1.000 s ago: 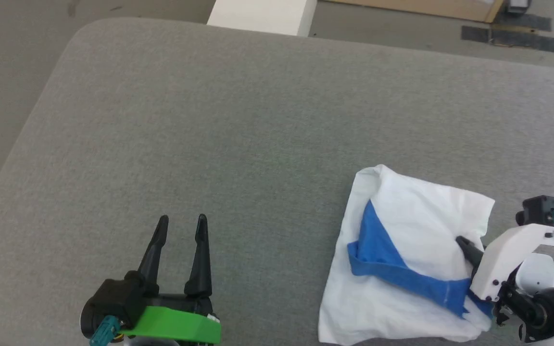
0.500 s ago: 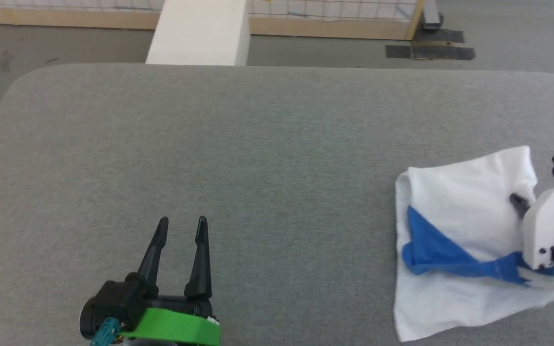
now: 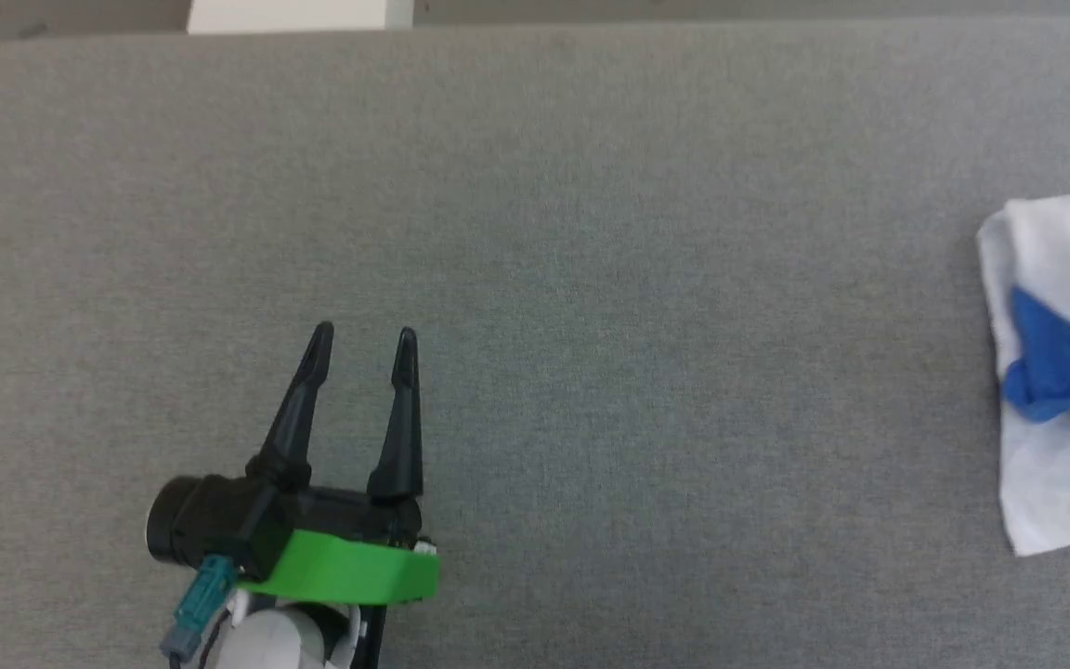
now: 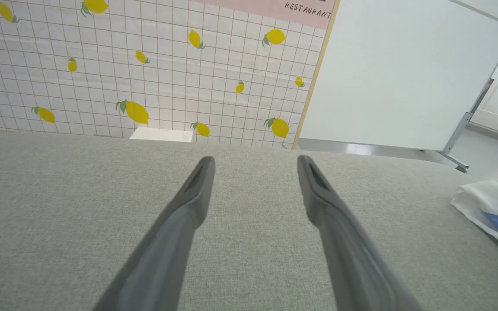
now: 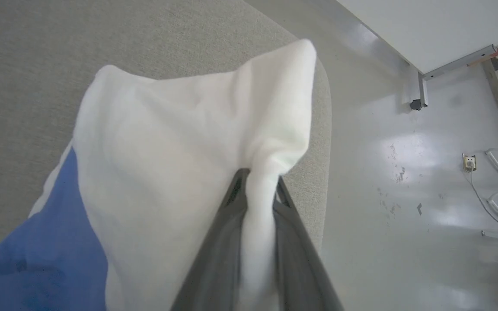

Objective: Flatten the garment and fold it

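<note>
**A:** What's nearest you?
**B:** Your left gripper sits over the grey table, fingers spread wide with nothing between them.
**A:** And the other one?
**B:** Your right gripper has its fingers drawn narrow, pinching a white fold of the shirt.
**A:** Where's the shirt?
**B:** At the table's right end by the rounded edge, well apart from your left gripper. It's folded, white with a blue patch.
**A:** And beyond?
**B:** Past the table's far edge you have a white box, then a lemon-print wall.
</note>
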Available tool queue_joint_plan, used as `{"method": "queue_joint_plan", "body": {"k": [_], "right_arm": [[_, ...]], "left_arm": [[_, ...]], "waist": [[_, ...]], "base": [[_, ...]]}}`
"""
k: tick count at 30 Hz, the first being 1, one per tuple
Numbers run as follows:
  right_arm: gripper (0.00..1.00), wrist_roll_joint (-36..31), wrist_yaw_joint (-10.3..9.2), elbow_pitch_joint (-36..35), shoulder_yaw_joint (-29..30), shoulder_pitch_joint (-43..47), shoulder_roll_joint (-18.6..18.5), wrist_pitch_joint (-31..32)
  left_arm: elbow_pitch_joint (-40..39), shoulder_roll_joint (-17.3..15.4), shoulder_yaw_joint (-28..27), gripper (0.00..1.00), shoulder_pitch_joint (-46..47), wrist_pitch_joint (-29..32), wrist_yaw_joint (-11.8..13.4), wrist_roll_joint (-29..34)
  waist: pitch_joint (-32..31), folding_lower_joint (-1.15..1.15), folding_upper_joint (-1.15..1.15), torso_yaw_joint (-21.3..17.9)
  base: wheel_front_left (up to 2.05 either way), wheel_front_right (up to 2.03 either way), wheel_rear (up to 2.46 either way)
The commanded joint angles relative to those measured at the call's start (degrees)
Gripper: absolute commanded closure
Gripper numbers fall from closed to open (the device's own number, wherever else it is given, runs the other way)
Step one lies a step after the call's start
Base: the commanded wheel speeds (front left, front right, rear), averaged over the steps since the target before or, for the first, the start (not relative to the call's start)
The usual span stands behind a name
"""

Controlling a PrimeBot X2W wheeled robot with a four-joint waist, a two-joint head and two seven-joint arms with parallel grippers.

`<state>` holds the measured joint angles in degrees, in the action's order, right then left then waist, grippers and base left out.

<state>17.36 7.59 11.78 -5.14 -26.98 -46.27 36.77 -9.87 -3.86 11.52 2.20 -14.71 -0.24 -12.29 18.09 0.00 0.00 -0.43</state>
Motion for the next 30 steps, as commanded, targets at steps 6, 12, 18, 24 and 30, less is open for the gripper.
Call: {"method": "queue_joint_plan", "body": {"k": [6,12,18,24,30], "right_arm": [[1.00,-1.73,-0.10,3.43,0.12,-3.62,-5.36,-2.11],[1.00,-3.77,-0.10,6.40,1.97,-6.15,-8.13,-3.77],[1.00,-6.31,-0.10,8.49,3.17,-8.14,-8.65,-5.33],[0.97,-7.58,-0.10,11.66,2.60,-10.60,-7.05,-7.67],[0.00,-9.23,-0.10,15.79,0.83,-12.92,-5.60,-10.34]], "left_arm": [[-2.00,-1.24,0.20,0.00,3.81,0.09,0.61,1.97],[-3.79,-1.70,0.89,0.00,5.63,0.93,1.02,3.25],[-4.32,-2.46,1.43,0.00,7.25,1.82,0.86,4.02],[-4.89,-2.54,1.64,0.00,8.35,2.64,0.44,3.02],[-5.03,-2.90,1.39,0.00,8.73,2.02,1.16,3.76]], "waist": [[10.08,0.00,0.00,-1.67],[14.50,0.00,0.00,-2.82],[17.74,0.00,0.00,-3.38],[19.30,0.00,0.00,-3.54],[17.19,0.00,0.00,-3.43]], "base": [[0.00,0.00,0.00],[0.00,0.00,0.00],[0.00,0.00,0.00],[0.00,0.00,0.00],[0.00,0.00,0.00]]}}
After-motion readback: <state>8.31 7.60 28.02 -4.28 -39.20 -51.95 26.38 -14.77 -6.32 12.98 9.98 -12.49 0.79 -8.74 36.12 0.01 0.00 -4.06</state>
